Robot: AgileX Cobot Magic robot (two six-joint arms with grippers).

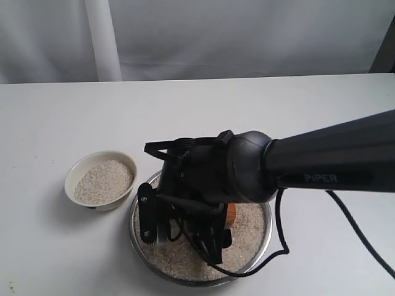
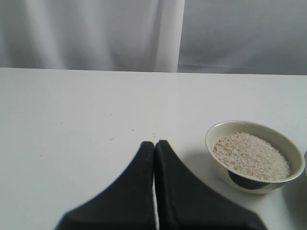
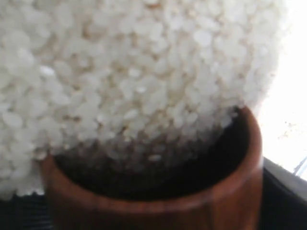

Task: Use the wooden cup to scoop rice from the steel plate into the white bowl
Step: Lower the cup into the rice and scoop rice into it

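The steel plate (image 1: 179, 279) sits at the middle of the near edge of the tabletop (image 1: 62, 111), spread with rice (image 1: 247, 240). The right arm (image 1: 333, 154) reaches over it from the right edge. The white bowl (image 1: 73, 174), already well filled, stands just beside the plate, toward the left edge. The right gripper (image 1: 222, 231) appears clamped on the wooden cup (image 3: 158, 211), whose mouth is tipped into the grains. The left gripper (image 2: 154, 148) is closed on nothing, its fingers touching. A heaped or tilted lift could scatter grains, and a fast pour may overflow the bowl.
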